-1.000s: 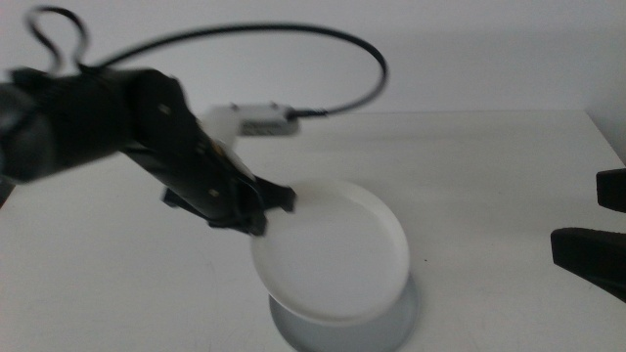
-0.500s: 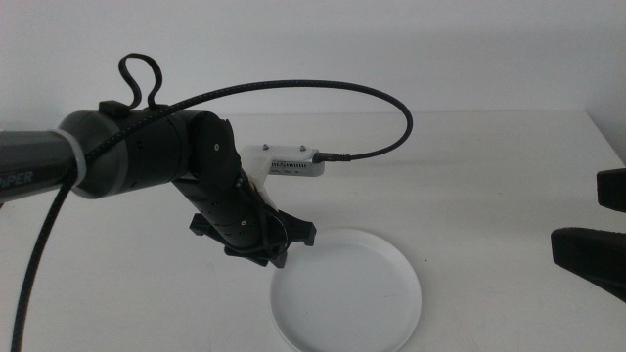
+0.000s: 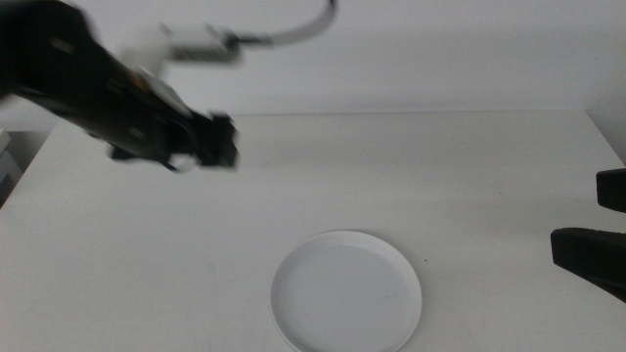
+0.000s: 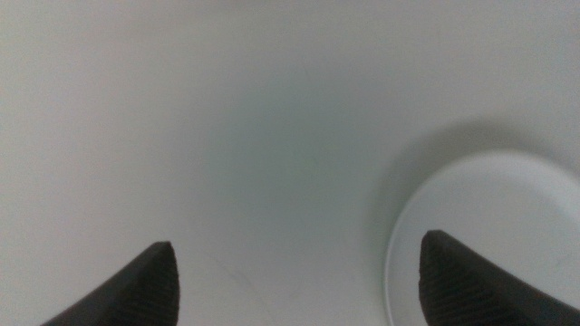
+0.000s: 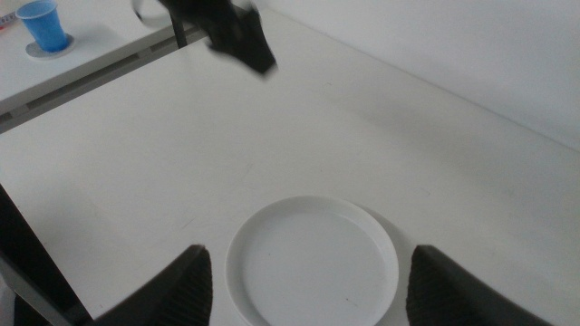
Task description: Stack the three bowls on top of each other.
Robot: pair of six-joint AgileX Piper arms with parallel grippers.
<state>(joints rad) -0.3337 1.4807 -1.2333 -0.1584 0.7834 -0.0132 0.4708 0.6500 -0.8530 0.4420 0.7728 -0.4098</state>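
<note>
Left tool (image 3: pixel 210 145) has lifted away (jaws spread, empty) from the smooth round white bowl (image 3: pixel 346 293).

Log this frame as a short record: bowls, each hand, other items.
bowls: white bowl on top near the table's front edge; any bowls beneath it are hidden
left hand: raised over the table, apart from the bowl, open, empty
right hand: waiting at the table's right side, open, empty
other: blue cup on a separate surface

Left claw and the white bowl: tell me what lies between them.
Nothing: only bare table separates the open left claw from the white bowl, as the middle view shows.
</note>
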